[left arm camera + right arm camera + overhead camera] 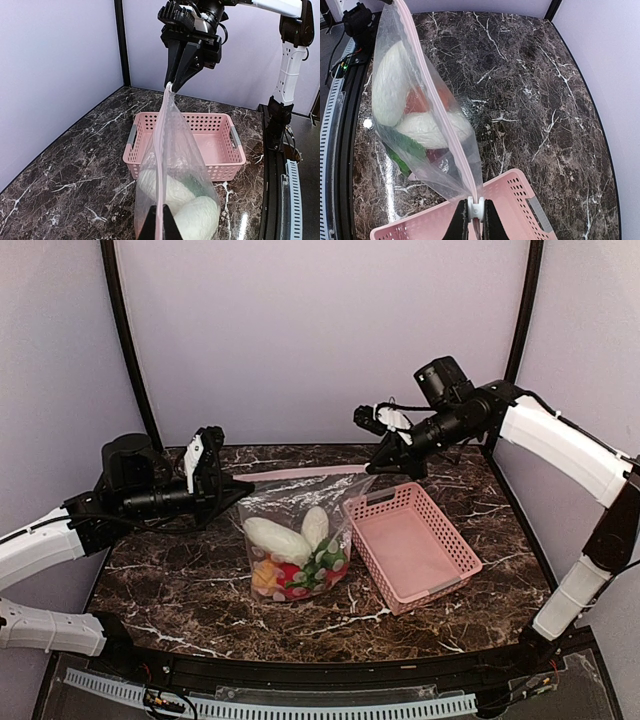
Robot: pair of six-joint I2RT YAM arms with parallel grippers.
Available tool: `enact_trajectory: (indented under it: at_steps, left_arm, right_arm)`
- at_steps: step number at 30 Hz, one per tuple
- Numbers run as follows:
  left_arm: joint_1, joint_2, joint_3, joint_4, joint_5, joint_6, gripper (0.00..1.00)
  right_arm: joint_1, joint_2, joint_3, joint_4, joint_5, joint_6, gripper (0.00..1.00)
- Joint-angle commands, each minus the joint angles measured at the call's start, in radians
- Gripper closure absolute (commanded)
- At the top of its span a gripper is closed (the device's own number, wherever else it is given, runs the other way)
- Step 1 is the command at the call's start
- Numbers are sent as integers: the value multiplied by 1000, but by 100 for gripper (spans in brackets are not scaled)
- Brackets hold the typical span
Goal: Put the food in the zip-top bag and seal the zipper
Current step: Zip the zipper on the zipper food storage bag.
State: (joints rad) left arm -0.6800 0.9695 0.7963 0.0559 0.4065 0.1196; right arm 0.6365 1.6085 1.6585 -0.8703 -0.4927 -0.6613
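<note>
The zip-top bag (pixel 290 512) hangs between my two grippers with its bottom resting on the table. The food (pixel 297 562) lies inside it: white radishes (pixel 200 216), red pieces (pixel 415 102) and a green leafy piece (pixel 404 146). The zipper (pixel 300 473) is pulled taut as a pale pink strip (pixel 161 145) along the top. My left gripper (pixel 228 483) is shut on the strip's left end (pixel 160 220). At the right end, my right gripper (pixel 378 466) is shut on the zipper's white slider (pixel 476 209), above the basket's back-left corner.
A pink mesh basket (pixel 412 545) stands to the right of the bag, with nothing in it (pixel 220 145). Purple walls close in the marble table at the back and sides. Black frame posts rise at the back corners.
</note>
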Motion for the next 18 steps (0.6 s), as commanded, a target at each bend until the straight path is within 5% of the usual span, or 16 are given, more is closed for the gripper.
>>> enact_trajectory:
  at_steps: [1,11,18]
  left_arm:
    - [14,-9,-25,10,-6,-9,99]
    - [30,10,-13,37,-38,-13,99]
    - [175,82,73,33,60,-16,99]
  right_arm:
    - [-44,-32,-18,-21,70,-4,100]
    - [-46,29,42,-10,54,-11,100]
    - [-50,116,178,1,19,-12,100]
